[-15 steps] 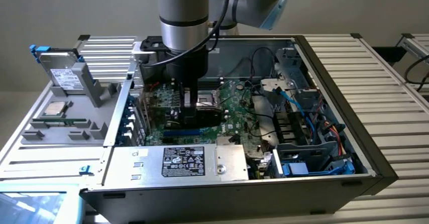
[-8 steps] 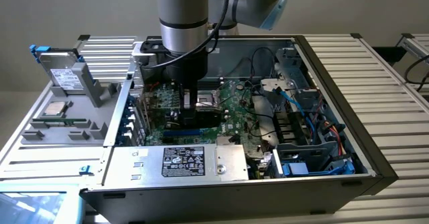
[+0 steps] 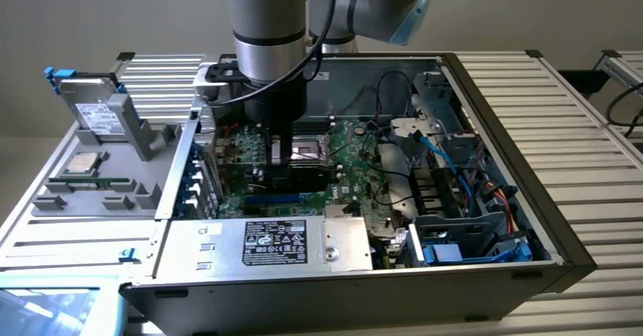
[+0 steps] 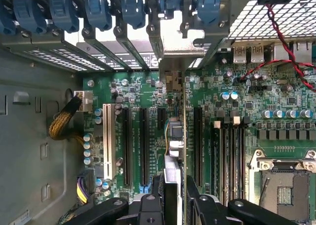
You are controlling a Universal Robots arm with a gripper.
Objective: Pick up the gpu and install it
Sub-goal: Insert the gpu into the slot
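Card in hand: the gpu (image 4: pixel 172 163) above the expansion slots (image 4: pixel 143 146).
Your gripper (image 4: pixel 173 188) clamps it edge-on. Its long axis runs along the slots, bracket end toward 9 o'clock in the exterior view.
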